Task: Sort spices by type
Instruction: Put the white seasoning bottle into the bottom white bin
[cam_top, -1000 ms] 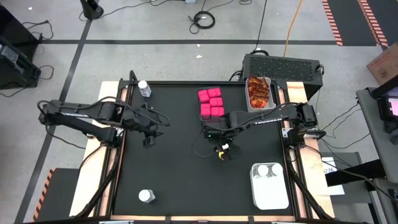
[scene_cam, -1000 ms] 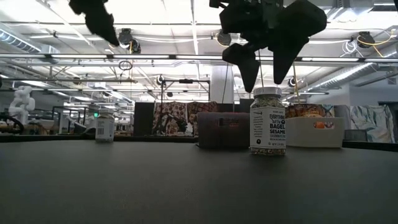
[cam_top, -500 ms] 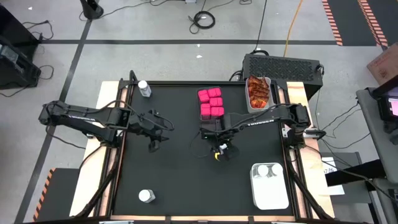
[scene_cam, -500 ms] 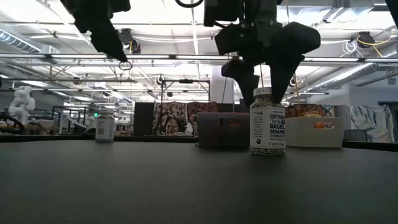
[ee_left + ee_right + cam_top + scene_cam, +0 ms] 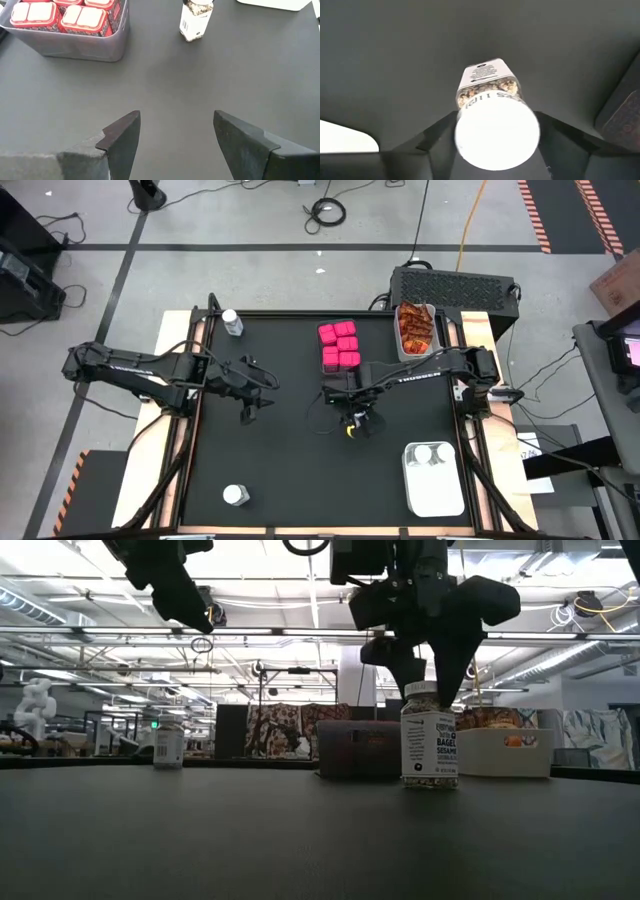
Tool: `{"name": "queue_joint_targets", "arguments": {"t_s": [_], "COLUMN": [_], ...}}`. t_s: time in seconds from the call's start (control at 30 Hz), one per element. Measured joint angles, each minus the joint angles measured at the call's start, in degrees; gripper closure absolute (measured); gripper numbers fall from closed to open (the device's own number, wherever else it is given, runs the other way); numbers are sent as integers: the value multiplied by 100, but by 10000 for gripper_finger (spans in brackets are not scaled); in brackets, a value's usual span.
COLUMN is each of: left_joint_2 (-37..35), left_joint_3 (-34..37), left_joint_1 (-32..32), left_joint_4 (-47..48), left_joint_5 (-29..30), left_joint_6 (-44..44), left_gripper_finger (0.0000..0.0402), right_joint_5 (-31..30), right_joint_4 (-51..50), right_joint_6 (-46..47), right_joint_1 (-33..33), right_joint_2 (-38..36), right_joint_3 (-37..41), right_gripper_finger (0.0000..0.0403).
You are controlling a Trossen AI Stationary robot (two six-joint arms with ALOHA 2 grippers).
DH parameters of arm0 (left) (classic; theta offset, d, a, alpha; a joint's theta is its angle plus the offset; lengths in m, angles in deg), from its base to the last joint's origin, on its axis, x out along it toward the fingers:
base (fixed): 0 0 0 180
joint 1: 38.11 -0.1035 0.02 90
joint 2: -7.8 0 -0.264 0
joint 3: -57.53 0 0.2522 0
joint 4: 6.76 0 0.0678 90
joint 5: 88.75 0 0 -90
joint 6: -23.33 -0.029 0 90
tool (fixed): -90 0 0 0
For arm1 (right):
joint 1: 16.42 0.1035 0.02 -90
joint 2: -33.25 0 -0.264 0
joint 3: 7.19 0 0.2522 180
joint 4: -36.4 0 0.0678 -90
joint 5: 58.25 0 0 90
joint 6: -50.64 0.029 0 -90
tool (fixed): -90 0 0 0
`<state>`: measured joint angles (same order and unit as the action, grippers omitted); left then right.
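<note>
A clear spice jar (image 5: 430, 736) with a white lid (image 5: 497, 135) stands upright mid-table, and my right gripper (image 5: 355, 418) is shut on it from above. My left gripper (image 5: 175, 145) hangs open over bare table left of centre (image 5: 250, 402), holding nothing. Pink packs (image 5: 339, 345) sit in a bin at the far middle. Orange-red sachets (image 5: 416, 330) fill a bin at the far right. Two more jars lie in the white bin (image 5: 433, 492) at the near right. Single jars stand at the far left (image 5: 232, 322) and the near left (image 5: 235, 495). My right gripper pinches the jar's white lid (image 5: 470, 150) between its two fingers (image 5: 437, 137), one on each side of the lid's rim. The fingers come from above, pointing down. The jar stays upright with its base (image 5: 430, 783) on the table.
The pink packs' bin (image 5: 75, 42) lies just beyond the held jar, toward the far edge. The near-middle part of the black table top (image 5: 290, 470) is bare. Cables and a grey box (image 5: 455, 285) lie beyond the far edge.
My right gripper has sunk over the jar, and its fingers have closed in on the lid. My left gripper has come down a little and tipped, still open. The jar stands where it was.
</note>
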<state>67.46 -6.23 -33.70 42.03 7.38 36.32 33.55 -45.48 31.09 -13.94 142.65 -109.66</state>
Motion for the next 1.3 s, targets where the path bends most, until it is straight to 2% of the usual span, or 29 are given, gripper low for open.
{"name": "queue_joint_targets", "arguments": {"t_s": [0.17,0.33,0.57,0.73,0.93,1.3], "left_joint_2": [0,0,0,0,0,0], "left_joint_3": [0,0,-2,-2,-2,-2], "left_joint_1": [-1,-1,-1,0,0,0], "left_joint_4": [-1,0,-1,-4,-22,-102], "left_joint_5": [4,-15,-126,-140,-140,-142], "left_joint_6": [9,27,249,319,323,289], "left_gripper_finger": [149,149,149,149,149,149], "right_joint_5": [125,152,186,438,610,586], "right_joint_4": [-35,-278,-897,-1334,-1783,-1822], "right_joint_6": [129,761,2541,3891,5214,7484], "right_joint_1": [22,103,318,525,1098,2494], "right_joint_2": [-22,-22,-28,-37,-37,-50], "right_joint_3": [0,-76,-785,-1484,-2057,-2118], "right_gripper_finger": [218,218,213,215,214,212]}}
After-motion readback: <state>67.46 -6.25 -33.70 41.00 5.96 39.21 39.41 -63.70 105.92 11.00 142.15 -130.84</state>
